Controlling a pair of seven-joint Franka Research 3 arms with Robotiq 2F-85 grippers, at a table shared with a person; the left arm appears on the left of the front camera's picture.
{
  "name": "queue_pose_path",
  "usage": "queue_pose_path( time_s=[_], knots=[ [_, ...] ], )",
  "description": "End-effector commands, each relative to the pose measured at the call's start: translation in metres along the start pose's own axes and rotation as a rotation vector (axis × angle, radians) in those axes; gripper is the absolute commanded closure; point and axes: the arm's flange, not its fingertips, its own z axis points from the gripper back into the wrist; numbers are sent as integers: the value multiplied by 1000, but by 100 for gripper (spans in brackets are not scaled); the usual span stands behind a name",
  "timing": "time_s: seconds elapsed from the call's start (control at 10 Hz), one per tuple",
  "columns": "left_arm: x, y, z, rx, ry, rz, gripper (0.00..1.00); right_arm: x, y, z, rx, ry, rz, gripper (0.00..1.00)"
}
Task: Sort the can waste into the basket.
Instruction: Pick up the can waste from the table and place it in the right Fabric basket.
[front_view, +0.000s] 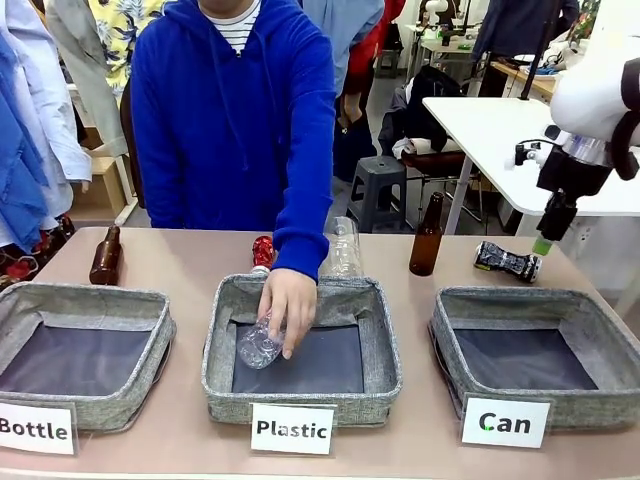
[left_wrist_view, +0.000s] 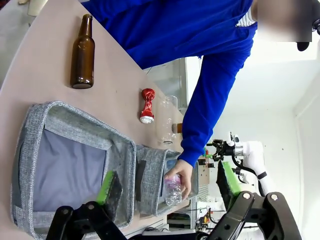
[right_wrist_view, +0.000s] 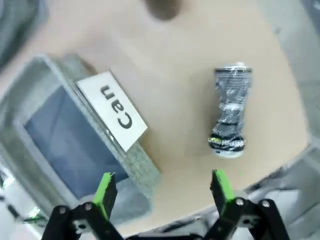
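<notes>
Toward the right edge of the front view, the right gripper (front_view: 542, 244) hangs from its white arm (front_view: 600, 95) just above and beside the crushed black-and-silver patterned drink can (front_view: 507, 261). That can lies on the table (front_view: 180, 262) behind the grey woven-fabric basket labelled "Can" (front_view: 452, 322). The crushed red drink can (front_view: 262, 252) lies at frame centre, behind the middle basket (front_view: 222, 340), where a person's hand (front_view: 288, 308) holds a clear plastic bottle (front_view: 258, 347) — well apart from the robot's work.

Left wrist view: the left gripper (left_wrist_view: 167, 174) has its green pads (left_wrist_view: 107, 187) spread wide, holding nothing. The red can (left_wrist_view: 147, 105) sits above centre.

Right wrist view: the right gripper (right_wrist_view: 163, 187) has its pads fully apart at the bottom edge, touching nothing. The patterned can (right_wrist_view: 230, 112) lies right of centre, above the right-hand pad; the basket (right_wrist_view: 142, 162) lies at left.

Judged from this, the pick-up is in hand — shift until the can's pinched waist sits between the pads, descend, then close across that narrow part so it cannot roll.
</notes>
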Motion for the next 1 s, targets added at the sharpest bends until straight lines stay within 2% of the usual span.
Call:
queue_pose_path(
  time_s=[0.0, 0.2, 0.3, 0.4, 0.8, 0.9],
  knots=[
    [2, 1, 0, -24, -11, -20, 0, -13, -7, -6, -142, -162, 501, 0],
    [2, 1, 0, -24, -11, -20, 0, -5, -20, -7, -264, -164, 152, 0],
    [2, 1, 0, -24, -11, -20, 0, -1, -22, -8, -270, -176, 90, 0],
    [2, 1, 0, -24, -11, -20, 0, -1, -19, 5, -206, -76, 247, 0],
    [2, 1, 0, -24, -11, -20, 0, 0, -21, 1, -217, -95, 215, 0],
    [2, 1, 0, -24, -11, -20, 0, 5, -42, -13, -190, -28, 118, 0]
  ],
)
